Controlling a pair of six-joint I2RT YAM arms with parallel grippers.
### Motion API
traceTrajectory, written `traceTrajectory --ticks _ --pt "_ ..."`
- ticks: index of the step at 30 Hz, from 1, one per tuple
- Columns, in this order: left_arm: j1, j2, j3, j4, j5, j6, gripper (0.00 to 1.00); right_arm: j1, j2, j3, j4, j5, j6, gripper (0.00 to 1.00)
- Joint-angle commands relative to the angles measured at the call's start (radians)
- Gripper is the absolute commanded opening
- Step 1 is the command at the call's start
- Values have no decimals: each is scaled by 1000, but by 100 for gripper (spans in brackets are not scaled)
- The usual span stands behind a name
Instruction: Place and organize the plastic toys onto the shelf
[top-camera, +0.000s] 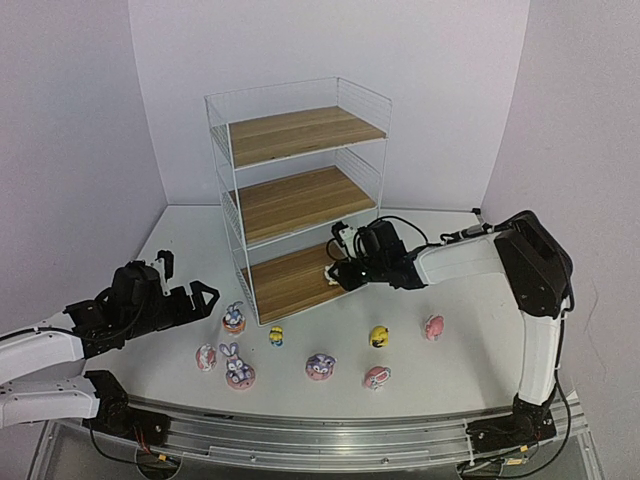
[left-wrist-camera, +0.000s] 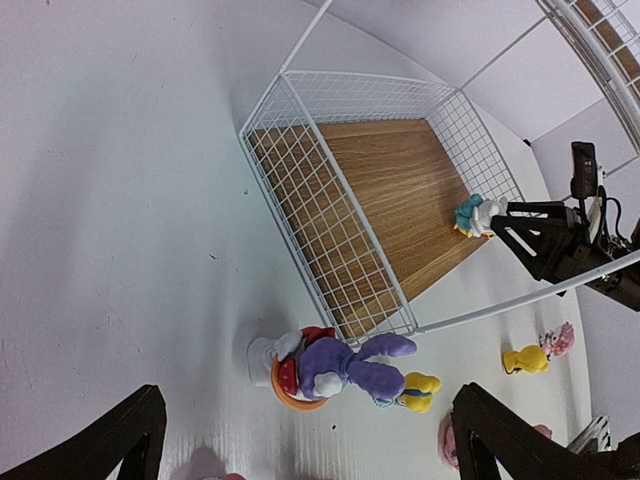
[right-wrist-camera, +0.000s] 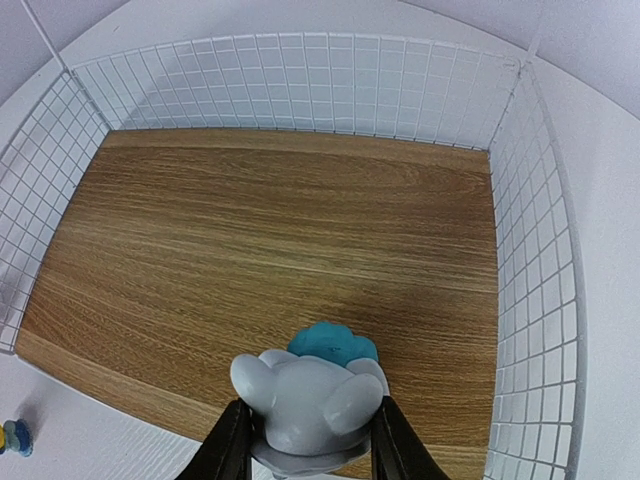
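The shelf (top-camera: 285, 285) is a white wire rack with three wooden boards. At the front edge of its bottom board (right-wrist-camera: 280, 240), my right gripper (top-camera: 335, 272) (right-wrist-camera: 308, 440) is shut on a small white and teal toy (right-wrist-camera: 312, 395) (left-wrist-camera: 472, 215). To the left of the shelf my left gripper (top-camera: 205, 297) (left-wrist-camera: 305, 450) is open over the table. Just beyond its fingers, by the shelf's near corner, stands a purple bunny toy (left-wrist-camera: 340, 365) (top-camera: 234, 317). Several more plastic toys stand in front of the shelf, among them a yellow one (top-camera: 379, 337), a pink one (top-camera: 433, 327) and a second bunny (top-camera: 238, 367).
The top and middle shelf boards (top-camera: 300, 132) carry nothing. Wire mesh walls (right-wrist-camera: 540, 250) close the bottom board's sides and back. A metal rail (top-camera: 320, 430) runs along the table's near edge. Purple walls stand behind and beside the table.
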Motion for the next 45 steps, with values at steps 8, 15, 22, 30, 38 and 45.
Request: traceTrajectory --ticks 8,15,22,30,38,45 --pt "-1 1 26 -2 -21 16 100 -5 22 41 9 31 15 42" --pt "-1 0 27 2 -21 18 100 -4 24 47 6 40 20 50" --pt "-1 0 27 1 -24 19 100 -5 22 46 2 34 15 50" --pt "-1 9 29 12 -26 28 100 -5 9 36 1 38 18 50" --pt "-1 5 29 6 -22 22 100 -5 -23 25 -1 66 31 52" --pt "-1 -16 27 8 -21 20 100 -5 -90 -12 -1 51 36 59"
